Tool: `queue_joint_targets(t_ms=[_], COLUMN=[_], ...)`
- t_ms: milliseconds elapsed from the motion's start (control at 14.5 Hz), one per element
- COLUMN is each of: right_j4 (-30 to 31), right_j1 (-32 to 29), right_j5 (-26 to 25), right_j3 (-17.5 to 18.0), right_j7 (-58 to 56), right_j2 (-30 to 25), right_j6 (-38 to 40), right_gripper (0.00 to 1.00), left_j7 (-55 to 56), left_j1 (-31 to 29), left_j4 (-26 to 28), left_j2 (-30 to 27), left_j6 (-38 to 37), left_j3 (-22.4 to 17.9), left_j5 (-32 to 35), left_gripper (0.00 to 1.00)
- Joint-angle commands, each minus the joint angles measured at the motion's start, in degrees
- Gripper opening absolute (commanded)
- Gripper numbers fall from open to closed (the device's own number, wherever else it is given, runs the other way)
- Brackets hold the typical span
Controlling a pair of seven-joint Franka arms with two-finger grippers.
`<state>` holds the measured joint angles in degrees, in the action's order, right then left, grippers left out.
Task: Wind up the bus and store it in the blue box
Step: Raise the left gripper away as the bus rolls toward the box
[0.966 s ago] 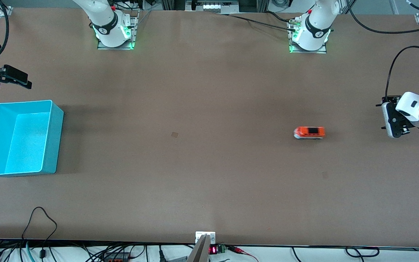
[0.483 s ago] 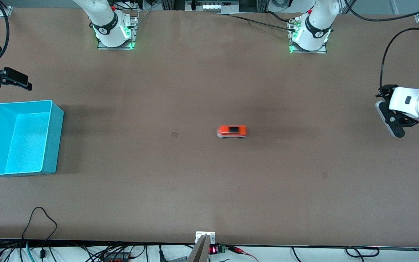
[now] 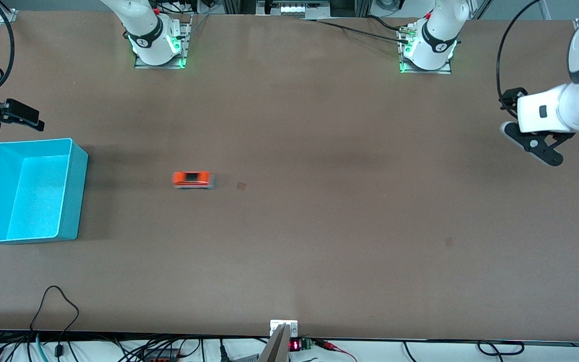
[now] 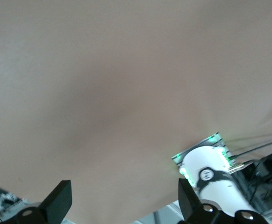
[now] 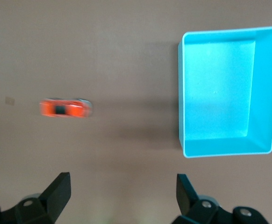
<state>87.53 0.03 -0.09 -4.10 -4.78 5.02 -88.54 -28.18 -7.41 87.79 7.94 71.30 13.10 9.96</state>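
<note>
The bus (image 3: 194,179), small and orange with a dark roof window, stands on the table between the table's middle and the blue box (image 3: 76,196); it looks motion-blurred. The box is an empty turquoise bin at the right arm's end. The right wrist view shows the bus (image 5: 65,108) and the box (image 5: 180,98) apart, with bare table between them. My right gripper (image 3: 30,118) is open and empty, over the table beside the box's corner; its tips frame bare table (image 5: 122,198). My left gripper (image 3: 536,146) is open and empty over the left arm's end (image 4: 124,205), far from the bus.
Both arm bases (image 3: 156,42) (image 3: 427,48) stand along the table's edge farthest from the front camera. One base shows in the left wrist view (image 4: 206,172). Cables hang off the table's edge nearest the front camera (image 3: 58,301). A small mark (image 3: 241,186) lies beside the bus.
The bus has rolled across the table from the left arm's end toward the blue box. My left gripper has drawn back and turned. My right gripper has barely moved.
</note>
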Motion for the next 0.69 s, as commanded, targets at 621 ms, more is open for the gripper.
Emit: queue_joint_targets(t_ms=[621], right_j4=[-1.7], right_j1=[0.4], right_j5=[1.1], right_j3=[0.4], right_j7=[0.3], right_j2=[4.5], right_j6=[-0.2], right_gripper=[1.00], left_j7=[19.3], left_j1=[7.5], left_j4=[3.4], left_j2=[-12.8], left_j6=[11.2], left_j3=[-11.0], left_j5=[-6.9], left_gripper=[1.00])
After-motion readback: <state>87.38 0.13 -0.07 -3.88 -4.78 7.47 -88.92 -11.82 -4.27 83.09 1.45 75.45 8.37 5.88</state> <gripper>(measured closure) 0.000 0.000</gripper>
